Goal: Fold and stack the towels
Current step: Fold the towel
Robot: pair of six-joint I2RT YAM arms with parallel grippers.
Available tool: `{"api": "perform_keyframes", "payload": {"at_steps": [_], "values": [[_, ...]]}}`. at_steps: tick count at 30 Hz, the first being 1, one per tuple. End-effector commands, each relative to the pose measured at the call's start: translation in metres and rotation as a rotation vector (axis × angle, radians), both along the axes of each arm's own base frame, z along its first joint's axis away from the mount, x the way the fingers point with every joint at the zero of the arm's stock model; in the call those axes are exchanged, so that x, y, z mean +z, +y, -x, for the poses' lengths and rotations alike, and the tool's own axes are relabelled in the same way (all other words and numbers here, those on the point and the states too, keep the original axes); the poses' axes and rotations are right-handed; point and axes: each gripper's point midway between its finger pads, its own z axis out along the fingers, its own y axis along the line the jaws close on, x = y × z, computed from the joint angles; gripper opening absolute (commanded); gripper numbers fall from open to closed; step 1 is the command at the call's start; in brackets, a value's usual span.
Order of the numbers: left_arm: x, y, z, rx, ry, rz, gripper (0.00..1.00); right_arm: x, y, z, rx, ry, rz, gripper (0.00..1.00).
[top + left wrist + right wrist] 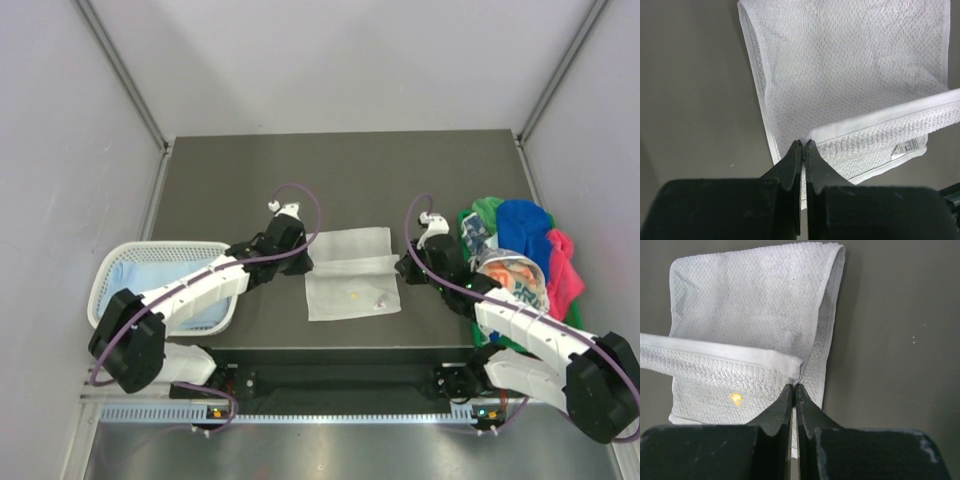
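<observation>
A whitish-grey towel (350, 272) lies near the middle of a dark table (340, 160), between the two arms. A hem (880, 116) crosses it from side to side, held up above the layer beneath, so the step in hand appears to be the first fold of this towel. The left gripper (804, 143) has its jaws pressed together on the left end of that hem. The right gripper (793, 386) is closed the same way on the right end (in each wrist view the black fingers meet at a thin seam, with a corner of the hem caught at the tips). How many layers each pinch takes in is hard to tell from these angles. A pile of coloured towels (520, 250) waits unfolded at the right edge of the table, just beside the right arm. A pale blue towel (150, 285) sits in a white mesh basket (160, 245) on the left, so most of the task seems to lie ahead. The next move likely calls for both arms to travel together at an even height and pace. They would carry the hem toward the near edge so the corners line up, then lower it flat and open.
</observation>
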Motion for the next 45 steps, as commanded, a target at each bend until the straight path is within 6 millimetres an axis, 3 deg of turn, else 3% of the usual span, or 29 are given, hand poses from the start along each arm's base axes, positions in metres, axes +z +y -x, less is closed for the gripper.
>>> {"api": "perform_keyframes", "payload": {"at_steps": [1, 21, 23, 26, 29, 31, 34, 40, 45], "values": [[0.009, 0.002, 0.005, 0.009, -0.019, 0.019, 0.0, 0.005, -0.004, 0.003, -0.019, -0.024, 0.001, 0.0], [-0.029, 0.005, 0.041, 0.008, 0.072, 0.025, 0.0, -0.031, 0.003, 0.036, 0.049, 0.054, -0.031, 0.0], [-0.033, 0.005, 0.045, 0.005, 0.086, 0.025, 0.0, -0.035, 0.003, 0.039, 0.051, 0.064, -0.033, 0.07], [-0.038, 0.003, 0.048, -0.004, 0.097, 0.031, 0.1, -0.038, 0.002, 0.042, 0.052, 0.075, -0.038, 0.17], [-0.036, 0.0, 0.05, -0.014, 0.099, 0.04, 0.3, -0.033, 0.003, 0.041, 0.046, 0.067, -0.051, 0.3], [-0.03, -0.001, 0.051, -0.025, 0.092, 0.05, 0.35, -0.025, 0.003, 0.04, 0.044, 0.053, -0.064, 0.37], [-0.006, -0.006, 0.05, -0.052, 0.044, 0.094, 0.4, -0.012, 0.002, 0.039, 0.03, 0.028, -0.079, 0.43], [0.011, 0.001, 0.037, -0.018, 0.004, 0.039, 0.43, 0.012, 0.004, 0.033, 0.014, -0.007, -0.114, 0.49], [-0.003, -0.006, 0.031, -0.002, 0.035, 0.035, 0.4, 0.012, 0.0, 0.03, -0.018, -0.007, -0.1, 0.49]]}}
